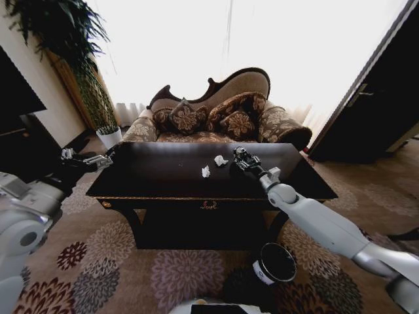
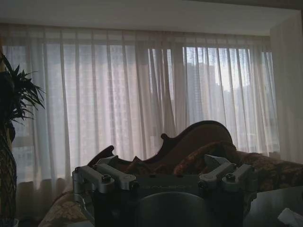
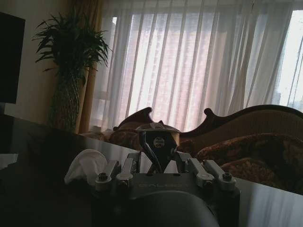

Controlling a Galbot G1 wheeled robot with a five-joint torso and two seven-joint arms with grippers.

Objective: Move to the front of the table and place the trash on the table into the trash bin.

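Trash bin (image 1: 275, 262) on floral carpet (image 1: 177, 275), before glossy table (image 1: 163, 180).

1. The left pincer (image 2: 165, 182) sits low in the left wrist view, its two metal finger assemblies spread wide apart with nothing between them.
2. Beyond it stands a dark patterned sofa (image 2: 199, 151) with a curved wooden back.
3. White sheer curtains (image 2: 142, 94) cover the bright window.
4. A leafy plant (image 2: 14, 99) stands at the edge.
5. A white paper ball (image 2: 291, 217) lies on the dark table (image 2: 270, 208).
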